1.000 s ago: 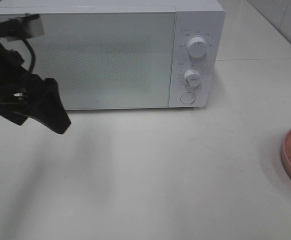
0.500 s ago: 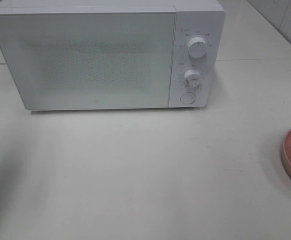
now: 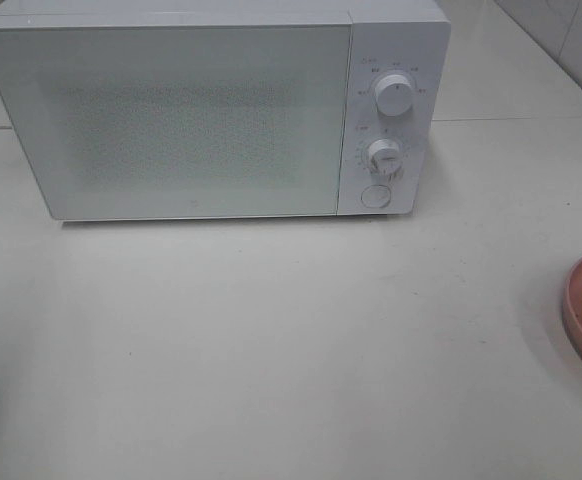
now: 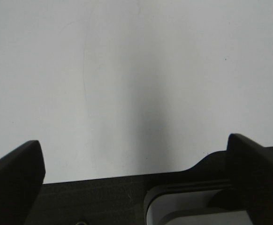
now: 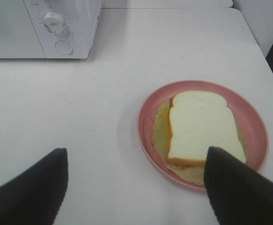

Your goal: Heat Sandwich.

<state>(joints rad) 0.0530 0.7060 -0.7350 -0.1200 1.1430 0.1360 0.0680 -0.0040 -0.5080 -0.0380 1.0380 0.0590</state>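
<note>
- right gripper (image 5: 135,187): black jaws spread wide, holding nothing, hovering above the white counter (image 5: 80,108) just short of the round pink plastic plate (image 5: 146,117)
- left gripper (image 4: 134,159): jaws fully apart, empty, only bare counter under it; out of the high view
- sandwich (image 5: 200,129), thick white bread slices with tan crust and yellow filling, lies flat on the pink plate near the counter's right edge, well apart from the microwave
- handling, my guess: light, soft, squashes easily, layers may slide; safer to take the stiff plate by its rim than pinch the bread
- white boxy microwave (image 3: 211,110) with two round knobs (image 3: 394,95) sits at the back of the counter, door shut, so it likely needs opening first
- right arm pose: wrist angled down toward the plate; left wrist points at the counter
</note>
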